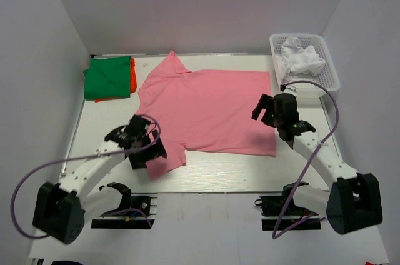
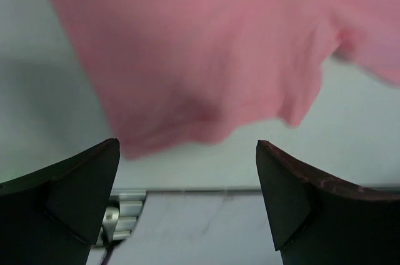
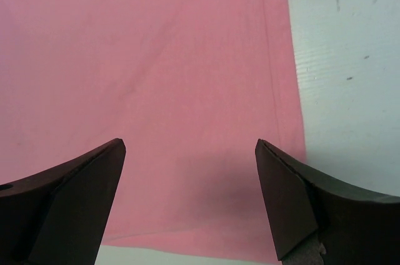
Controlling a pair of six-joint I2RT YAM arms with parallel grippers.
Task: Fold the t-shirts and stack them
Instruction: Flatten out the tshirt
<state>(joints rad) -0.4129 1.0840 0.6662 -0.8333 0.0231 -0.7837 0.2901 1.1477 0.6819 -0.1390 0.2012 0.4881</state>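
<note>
A: Where is the pink t-shirt [image 1: 209, 109] lying?

B: It is lying spread flat across the middle of the surface [image 1: 250, 174], with its collar pointing to the far left and its hem facing right.

A: What are the arms doing?

B: The left end effector [image 1: 150, 155] is hovering over the near sleeve with its jaws standing wide and gripping nothing. The right end effector [image 3: 190, 143] is hanging over the hem corner, also spread wide and holding nothing.

A: And the other shirts?

B: The green t-shirt [image 1: 106, 77] is sitting folded at the far left corner, resting on the orange t-shirt [image 1: 133, 76]. The white t-shirt [image 1: 300, 59] is lying crumpled in the basket [image 1: 331, 71] at the far right.
</note>
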